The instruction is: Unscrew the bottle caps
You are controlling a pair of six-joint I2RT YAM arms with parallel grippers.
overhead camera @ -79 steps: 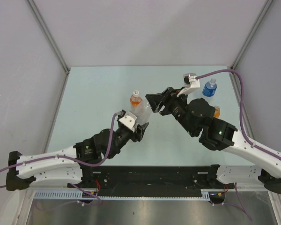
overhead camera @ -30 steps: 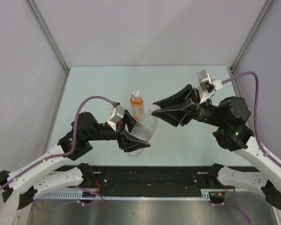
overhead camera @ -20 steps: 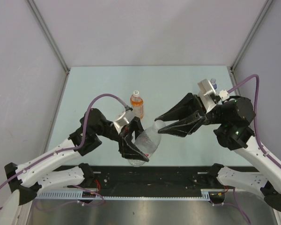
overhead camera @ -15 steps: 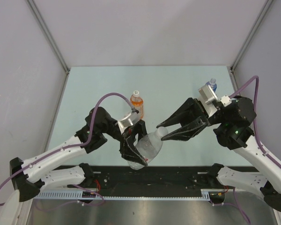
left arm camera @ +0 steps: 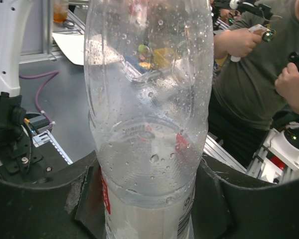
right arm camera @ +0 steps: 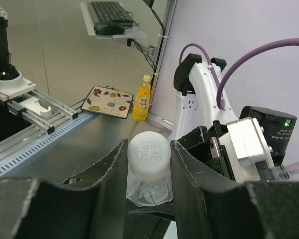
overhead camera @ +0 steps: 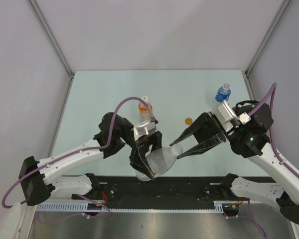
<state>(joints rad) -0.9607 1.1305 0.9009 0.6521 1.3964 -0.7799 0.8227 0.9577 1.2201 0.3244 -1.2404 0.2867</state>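
Note:
A clear water bottle [overhead camera: 158,162] hangs tilted above the table's near edge, its neck pointing right. My left gripper [overhead camera: 147,163] is shut on its body; in the left wrist view both black pads press the bottle [left arm camera: 149,149] at its label. The bottle's white cap [right arm camera: 148,153] sits between the fingers of my right gripper [right arm camera: 148,162], which touch it on both sides. From above, the right gripper [overhead camera: 176,150] meets the cap [overhead camera: 176,150] from the right. An orange-drink bottle [overhead camera: 145,110] with a white cap [overhead camera: 145,99] stands behind my left wrist.
A small bottle with a blue label and blue cap [overhead camera: 222,93] stands at the far right of the table [overhead camera: 104,99]. A loose orange cap [overhead camera: 188,120] lies flat on the table right of centre. Grey walls close the table on three sides.
Both arms have drawn back toward the near edge, the clear bottle carried along and its neck swung right. The right gripper closed on the cap. The orange cap came into sight.

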